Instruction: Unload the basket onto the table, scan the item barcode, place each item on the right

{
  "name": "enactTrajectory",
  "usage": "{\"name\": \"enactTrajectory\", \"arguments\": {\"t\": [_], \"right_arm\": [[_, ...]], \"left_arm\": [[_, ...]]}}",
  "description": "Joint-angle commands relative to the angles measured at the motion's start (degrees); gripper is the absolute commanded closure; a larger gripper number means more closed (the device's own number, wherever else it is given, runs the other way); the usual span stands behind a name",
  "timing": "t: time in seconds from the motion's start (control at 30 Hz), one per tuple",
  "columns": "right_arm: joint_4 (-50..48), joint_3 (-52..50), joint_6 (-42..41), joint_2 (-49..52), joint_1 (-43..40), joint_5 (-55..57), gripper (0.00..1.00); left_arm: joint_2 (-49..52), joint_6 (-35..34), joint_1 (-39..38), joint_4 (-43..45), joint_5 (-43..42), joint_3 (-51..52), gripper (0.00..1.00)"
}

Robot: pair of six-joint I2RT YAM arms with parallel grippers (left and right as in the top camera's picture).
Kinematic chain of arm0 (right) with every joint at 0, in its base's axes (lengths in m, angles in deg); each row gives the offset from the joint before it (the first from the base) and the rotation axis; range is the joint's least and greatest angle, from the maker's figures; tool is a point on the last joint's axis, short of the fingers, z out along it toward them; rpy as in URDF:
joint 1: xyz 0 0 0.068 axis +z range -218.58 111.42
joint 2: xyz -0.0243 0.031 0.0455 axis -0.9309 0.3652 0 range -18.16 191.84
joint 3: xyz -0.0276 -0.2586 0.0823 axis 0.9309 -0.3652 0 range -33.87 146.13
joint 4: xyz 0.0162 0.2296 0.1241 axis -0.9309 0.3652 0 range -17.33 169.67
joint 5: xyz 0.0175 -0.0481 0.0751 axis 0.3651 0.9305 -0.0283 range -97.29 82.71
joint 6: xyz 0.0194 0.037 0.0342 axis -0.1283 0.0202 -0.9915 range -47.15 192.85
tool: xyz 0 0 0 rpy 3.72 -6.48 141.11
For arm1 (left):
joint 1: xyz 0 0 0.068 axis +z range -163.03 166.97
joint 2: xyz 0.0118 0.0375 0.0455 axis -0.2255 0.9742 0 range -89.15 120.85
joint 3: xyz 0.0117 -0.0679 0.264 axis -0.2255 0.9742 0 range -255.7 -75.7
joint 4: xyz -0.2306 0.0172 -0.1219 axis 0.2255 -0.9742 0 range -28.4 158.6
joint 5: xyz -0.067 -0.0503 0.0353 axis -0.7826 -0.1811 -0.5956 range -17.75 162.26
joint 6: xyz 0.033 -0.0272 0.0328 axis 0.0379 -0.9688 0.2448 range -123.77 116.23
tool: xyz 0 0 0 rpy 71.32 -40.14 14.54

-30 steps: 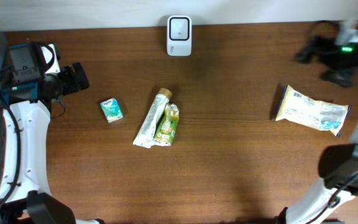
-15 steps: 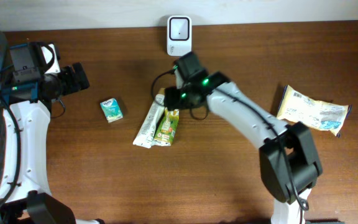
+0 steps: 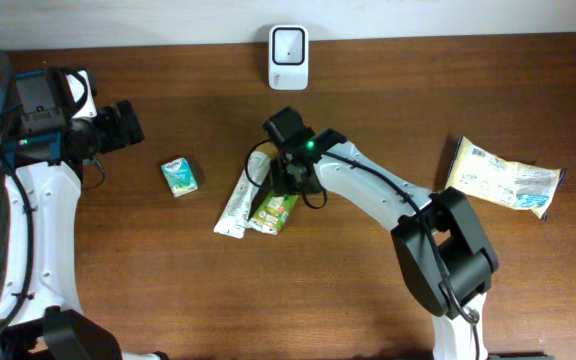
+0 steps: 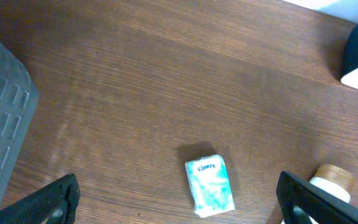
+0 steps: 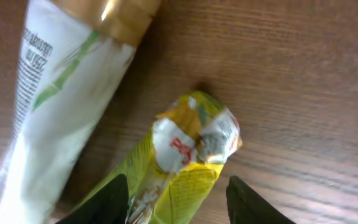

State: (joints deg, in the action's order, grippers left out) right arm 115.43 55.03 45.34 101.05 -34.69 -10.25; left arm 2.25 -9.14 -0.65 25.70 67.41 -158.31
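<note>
Lettering on tissue pack (image 4: 210, 186), white tube (image 5: 48, 124) and green pouch (image 5: 182, 183) is illegible.

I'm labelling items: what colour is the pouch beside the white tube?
The pouch is yellow-green with a white-and-red patch; clearest in the right wrist view.

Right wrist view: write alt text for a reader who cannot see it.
A crumpled green-and-yellow pouch lies between the two dark fingers of the right end effector. A white tube with a gold cap lies beside it on the brown wooden table.
</note>
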Motion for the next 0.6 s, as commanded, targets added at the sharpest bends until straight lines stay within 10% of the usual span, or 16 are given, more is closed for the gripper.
{"name": "enactTrajectory", "arguments": {"t": [0.0,0.33,0.57], "right_arm": [[4.11,2.23,11.37,0.09,-4.44,-0.5,0.49],[5.84,4.74,33.57,0.09,-14.05,-18.01,0.4],[2.16,5.79,13.42,0.22,-10.56,-12.98,0.44]], "left_arm": [[-0.11,0.76,0.04,0.15,0.2,0.0,0.01],[-0.11,0.76,0.04,0.15,0.2,0.0,0.01],[-0.11,0.76,0.04,0.15,0.2,0.0,0.01]]}}
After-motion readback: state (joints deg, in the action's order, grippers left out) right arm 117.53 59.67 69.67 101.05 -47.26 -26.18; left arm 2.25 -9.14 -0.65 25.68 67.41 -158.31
